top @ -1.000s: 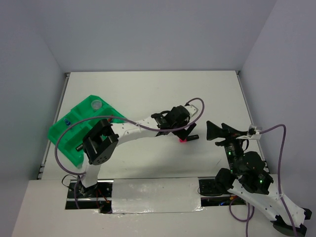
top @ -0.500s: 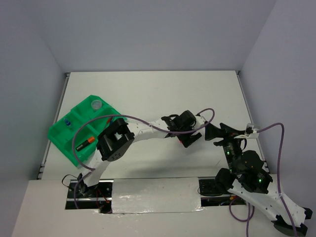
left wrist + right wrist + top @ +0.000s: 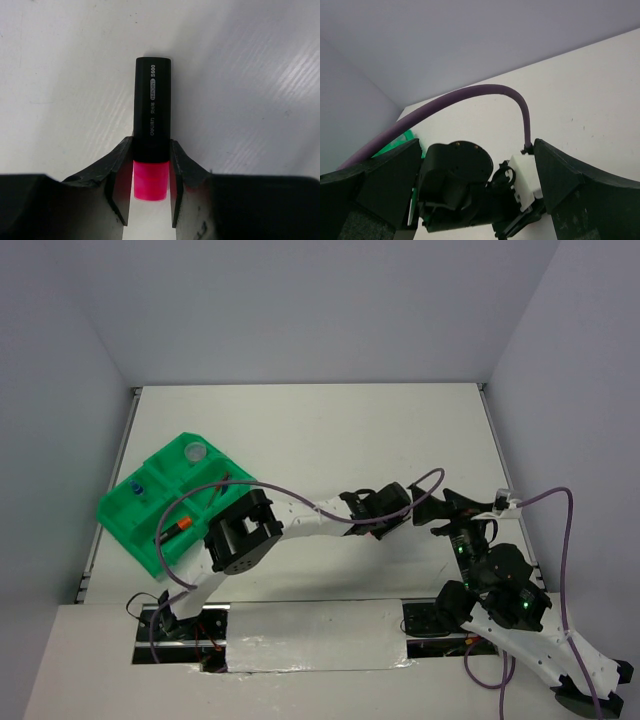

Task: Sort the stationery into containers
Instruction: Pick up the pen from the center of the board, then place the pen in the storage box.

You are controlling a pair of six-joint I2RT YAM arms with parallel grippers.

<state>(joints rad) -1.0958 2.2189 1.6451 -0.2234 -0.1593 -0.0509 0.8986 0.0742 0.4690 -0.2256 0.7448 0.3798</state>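
So the left gripper (image 3: 150, 167) is clamped on the pink-ended highlighter (image 3: 151, 100) over the white table (image 3: 250, 75), well apart from the green tray (image 3: 118, 517). The right gripper (image 3: 443, 508) gapes wide just beside it, with the left wrist (image 3: 455, 175) and a purple cable (image 3: 470, 96) blocking its view.

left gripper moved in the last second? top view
Yes. The left gripper has shifted right, farther from the green tray, which stayed put. It is now shut on the pink-ended highlighter.
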